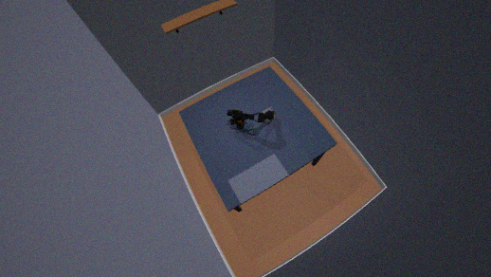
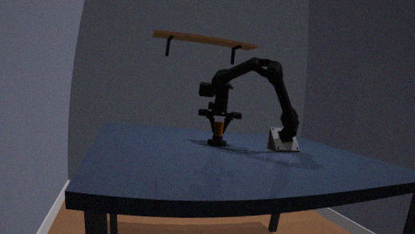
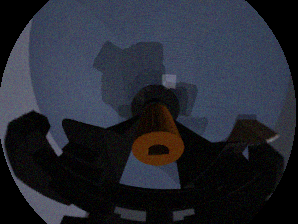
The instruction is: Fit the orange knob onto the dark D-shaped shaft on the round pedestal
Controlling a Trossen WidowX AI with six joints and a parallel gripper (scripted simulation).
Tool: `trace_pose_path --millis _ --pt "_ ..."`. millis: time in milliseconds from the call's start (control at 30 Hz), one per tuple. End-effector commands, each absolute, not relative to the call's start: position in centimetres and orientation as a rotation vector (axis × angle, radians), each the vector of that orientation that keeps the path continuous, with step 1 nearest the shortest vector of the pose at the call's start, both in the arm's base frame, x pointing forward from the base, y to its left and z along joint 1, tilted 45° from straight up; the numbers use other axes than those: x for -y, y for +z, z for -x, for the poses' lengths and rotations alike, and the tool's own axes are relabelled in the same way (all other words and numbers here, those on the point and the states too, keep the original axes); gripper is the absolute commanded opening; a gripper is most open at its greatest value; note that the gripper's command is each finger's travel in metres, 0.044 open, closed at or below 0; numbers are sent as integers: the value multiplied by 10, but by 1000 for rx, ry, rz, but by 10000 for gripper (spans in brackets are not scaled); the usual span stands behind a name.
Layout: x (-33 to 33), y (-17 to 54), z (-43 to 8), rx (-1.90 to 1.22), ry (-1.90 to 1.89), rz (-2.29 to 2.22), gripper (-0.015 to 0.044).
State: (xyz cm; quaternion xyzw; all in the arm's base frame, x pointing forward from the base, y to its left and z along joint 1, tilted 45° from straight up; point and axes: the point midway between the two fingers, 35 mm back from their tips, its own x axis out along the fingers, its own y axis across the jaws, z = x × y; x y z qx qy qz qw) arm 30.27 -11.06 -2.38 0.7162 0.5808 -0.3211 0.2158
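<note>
1. The claw [image 2: 219, 127] [image 3: 159, 131] points down, clamped on the knob.
2. The knob [image 2: 219, 129] [image 3: 159, 145] is orange and stands upright between the fingers, over the pedestal [image 2: 216, 142] [image 3: 141, 106].
3. In the wrist view the knob's top shows a dark D-shaped hole, its flat side along the lower edge of that view.
4. The pedestal is round and dark, and sits on the blue tabletop [image 1: 209, 119] [image 2: 160, 172] [image 3: 225, 65].
5. Whether the knob is fully down on the pedestal, I cannot tell; the contact is too dark and small.
6. The arm [image 1: 251, 116] [image 2: 282, 94] arches from its base on the right in the exterior view to the claw on the left.
7. Its base [image 2: 274, 147] is a pale, slanted block, well apart from the pedestal.
8. A pale panel [image 1: 258, 178] lies at the tabletop's near edge in the top view.
9. A wooden shelf [image 1: 199, 15] [image 2: 204, 39] hangs on the far wall.
</note>
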Motion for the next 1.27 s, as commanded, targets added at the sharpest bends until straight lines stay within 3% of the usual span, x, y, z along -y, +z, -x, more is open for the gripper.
trace_pose_path --millis 0,400,667,933,1233 --pt "111 -24 -303 -1609 -893 -1986 131" --pt "111 -24 -303 -1609 -893 -1986 440" --pt "112 -22 -303 -1609 -893 -1986 440" --pt "176 43 -292 -1608 -894 -1983 440" --pt "179 44 -296 -1608 -894 -1983 440"
